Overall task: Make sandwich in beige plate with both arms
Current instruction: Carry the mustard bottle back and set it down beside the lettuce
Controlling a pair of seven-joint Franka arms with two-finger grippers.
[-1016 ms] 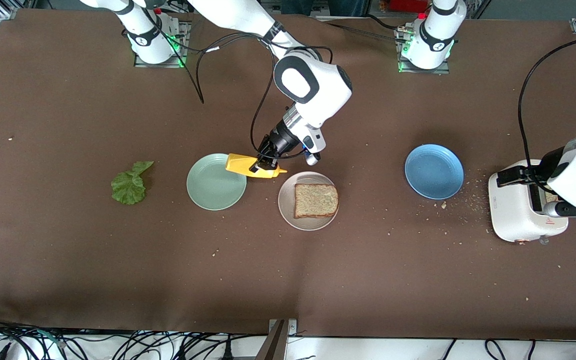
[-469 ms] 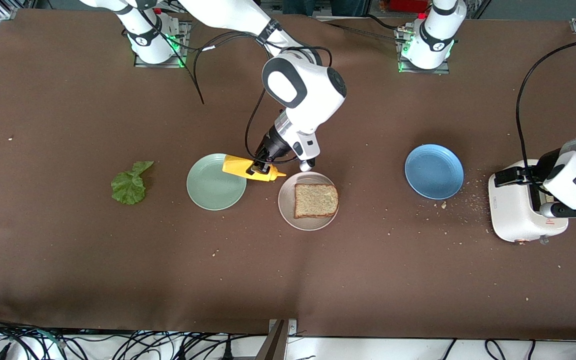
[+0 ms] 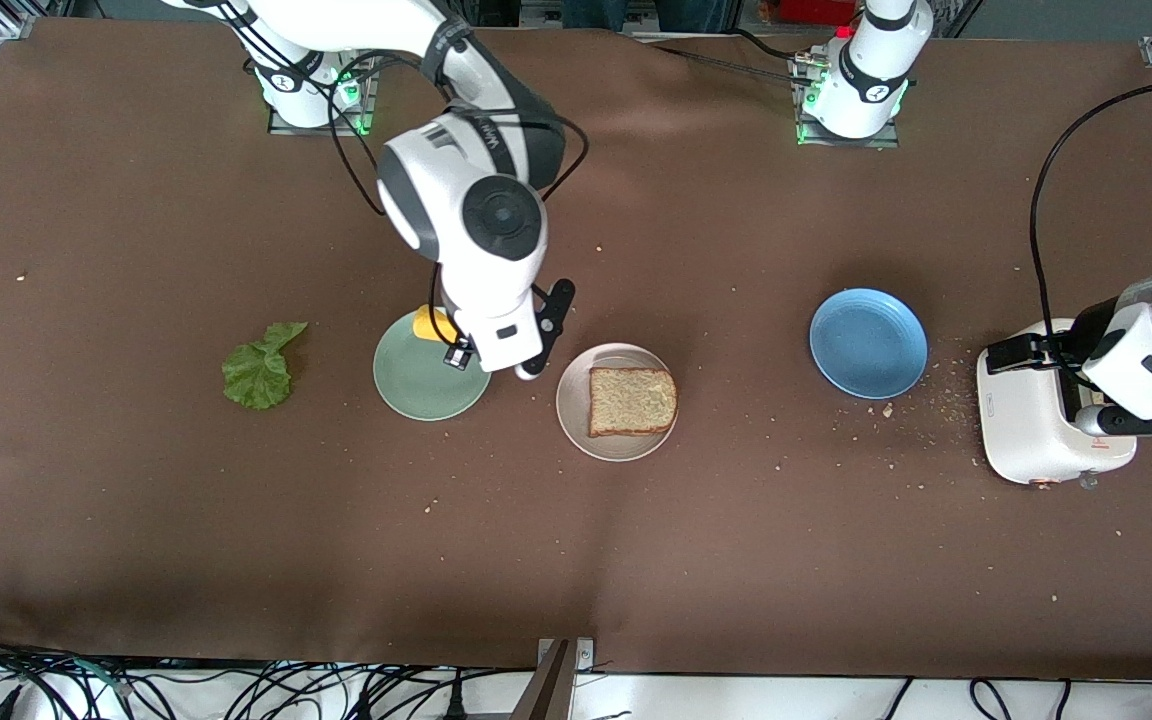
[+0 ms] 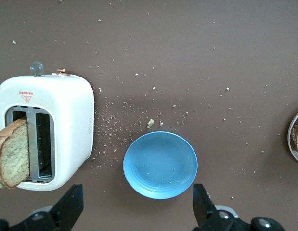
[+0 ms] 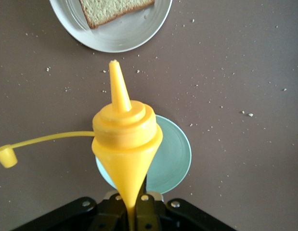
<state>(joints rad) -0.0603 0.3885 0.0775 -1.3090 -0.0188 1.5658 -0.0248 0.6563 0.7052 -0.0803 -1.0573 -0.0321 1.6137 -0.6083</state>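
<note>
One slice of toast [image 3: 632, 401] lies on the beige plate [image 3: 576, 415] near the middle of the table, so the sandwich is only begun; in the front view my right pincer [image 3: 448, 338] hangs over the green plate [image 3: 414, 384], clamped on a yellow squeeze bottle [image 3: 430, 324] that my wrist mostly hides. The lettuce leaf [image 3: 259, 367] rests on the cloth toward my right arm's end of the table, well apart from the plates, and my left pincer [image 3: 1096, 395] hovers over the white toaster [image 3: 1031, 430] at the other end, with the blue plate [image 3: 868, 343] beside it. From my left wrist, I see my fingers [image 4: 68, 207] spread wide and gripping nothing, the blue plate empty, and a second slice [image 4: 13, 154] standing up out of a toaster slot. From my right wrist, the bottle points nozzle-first away from me, its cap [image 5: 6, 157] dangling on a strap, the green plate under it and the beige plate with its toast near the nozzle. I judge the sauce step to be in hand: next I should hold the nozzle over the green plate, then squeeze gently.
</note>
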